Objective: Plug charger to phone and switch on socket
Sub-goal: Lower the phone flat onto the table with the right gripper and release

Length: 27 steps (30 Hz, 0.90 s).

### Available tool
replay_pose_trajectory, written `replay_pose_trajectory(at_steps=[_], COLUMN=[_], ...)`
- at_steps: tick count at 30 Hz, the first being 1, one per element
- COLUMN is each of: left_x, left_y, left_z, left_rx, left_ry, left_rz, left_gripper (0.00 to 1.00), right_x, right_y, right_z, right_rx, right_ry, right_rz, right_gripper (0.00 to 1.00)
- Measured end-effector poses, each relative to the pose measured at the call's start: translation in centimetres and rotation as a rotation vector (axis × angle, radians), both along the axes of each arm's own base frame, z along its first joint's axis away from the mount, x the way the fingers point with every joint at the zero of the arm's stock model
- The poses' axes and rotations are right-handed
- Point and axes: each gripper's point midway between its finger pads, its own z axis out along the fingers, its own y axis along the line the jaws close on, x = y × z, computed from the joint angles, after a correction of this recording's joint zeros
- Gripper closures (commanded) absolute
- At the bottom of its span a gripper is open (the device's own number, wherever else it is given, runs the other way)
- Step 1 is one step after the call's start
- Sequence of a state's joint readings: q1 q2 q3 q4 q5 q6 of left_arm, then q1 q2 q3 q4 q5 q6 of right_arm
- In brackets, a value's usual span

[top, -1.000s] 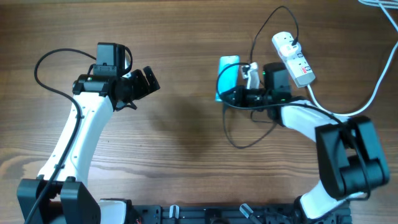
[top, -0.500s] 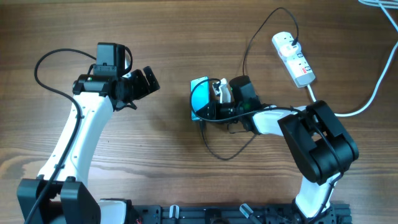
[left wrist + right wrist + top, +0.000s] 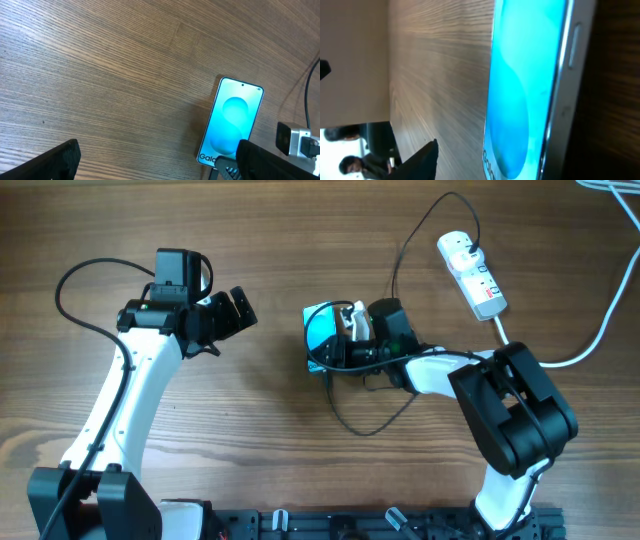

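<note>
Nearest the robot's base, a slack loop of the charger (image 3: pixel 366 432) lies on the table (image 3: pixel 300 240), curling under the right forearm.

Just beyond it, the right claw (image 3: pixel 338 350) sits at the phone (image 3: pixel 231 122), near the middle of the table and screen up. Its jaws stand part-way apart. In the right wrist view one finger is clear of the glass and nothing is pinched. The charger's plug tip is hidden behind this claw, so it cannot be told whether it is seated in the phone.

The left claw (image 3: pixel 232 308) hangs wide and empty, well apart to the left.

Farthest off, at the right rear, lies the socket (image 3: pixel 478 280). It is the only holder here, with one black plug (image 3: pixel 476 252) in it and a thick white cord (image 3: pixel 560 360) trailing away.

The cable is the likely trouble. It leaves from the phone's near end and passes under the arm, so a careless withdrawal could snag it, drag the phone or pull the tip loose. A reach towards the socket could tighten that loop too.
</note>
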<state>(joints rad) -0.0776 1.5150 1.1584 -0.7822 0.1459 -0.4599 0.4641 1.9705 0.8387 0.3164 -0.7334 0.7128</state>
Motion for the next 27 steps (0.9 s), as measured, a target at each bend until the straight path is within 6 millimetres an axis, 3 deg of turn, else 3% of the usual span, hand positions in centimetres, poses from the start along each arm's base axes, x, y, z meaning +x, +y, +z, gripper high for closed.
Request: replay_pose_trajectory(at_steps=[11,21,27], left_x=[0.0,0.0,0.0], left_y=[0.0,0.0,0.0], left_z=[0.0,0.0,0.0], left_rx=[0.0,0.0,0.001], left_ry=[0.0,0.0,0.0], left_rz=[0.0,0.0,0.0], left_gripper=[0.0,0.0,0.0], right_x=[0.6,1.0,-0.3], right_y=[-0.7,-3.0,-4.7], right_z=[0.5,0.5,0.8], right_rx=[-0.081,-0.294,-0.418], right_ry=[-0.004,-0.003,0.089], right_rz=[-0.025,-0.034,0.019], right_gripper=[0.27,0.2,0.19])
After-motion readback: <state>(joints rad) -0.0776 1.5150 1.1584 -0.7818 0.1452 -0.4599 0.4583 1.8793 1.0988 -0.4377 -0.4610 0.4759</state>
